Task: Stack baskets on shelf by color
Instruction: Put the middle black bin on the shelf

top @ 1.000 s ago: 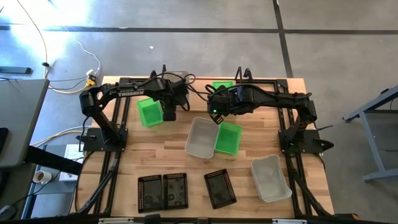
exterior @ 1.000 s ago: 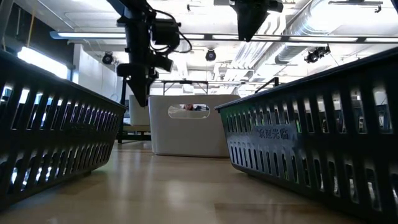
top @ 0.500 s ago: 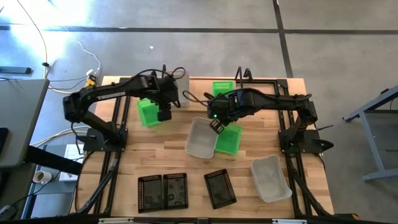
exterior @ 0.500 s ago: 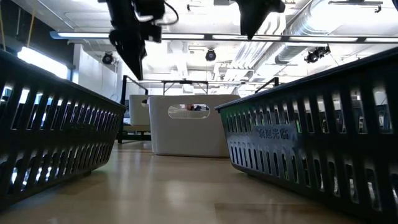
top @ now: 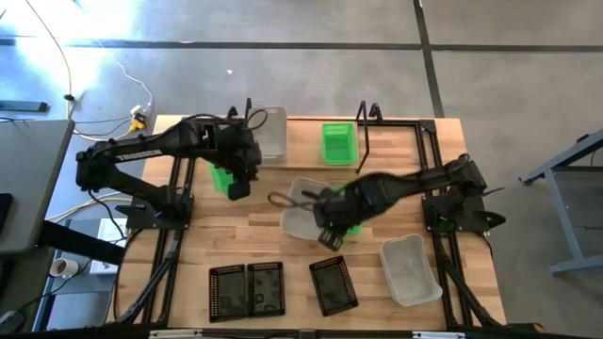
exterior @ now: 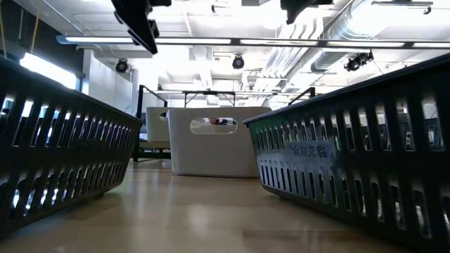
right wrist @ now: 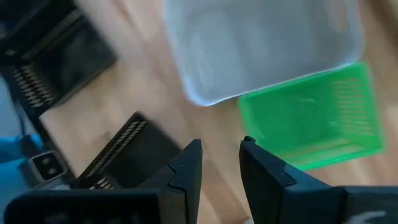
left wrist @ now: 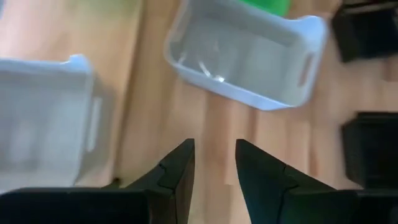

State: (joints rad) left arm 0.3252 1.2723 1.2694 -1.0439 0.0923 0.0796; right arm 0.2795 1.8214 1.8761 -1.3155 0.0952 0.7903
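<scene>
The counter (top: 273,247) is a light-wood butcher-block top, standing on a grey concrete floor (top: 311,75) crossed by dark seam lines. A black metal frame (top: 158,252) runs along both sides of the counter top. A white cable (top: 121,85) and a yellow cable (top: 58,47) trail across the floor toward a yellow connector (top: 138,120) at the counter's far left corner. A grey desk edge (top: 28,179) shows at the left, and a roll of tape (top: 60,267) lies on the floor beside it. Grey metal legs (top: 565,179) stand at the right. In the low view, ceiling light strips (exterior: 232,42) and exposed ducting (exterior: 330,31) run overhead.
</scene>
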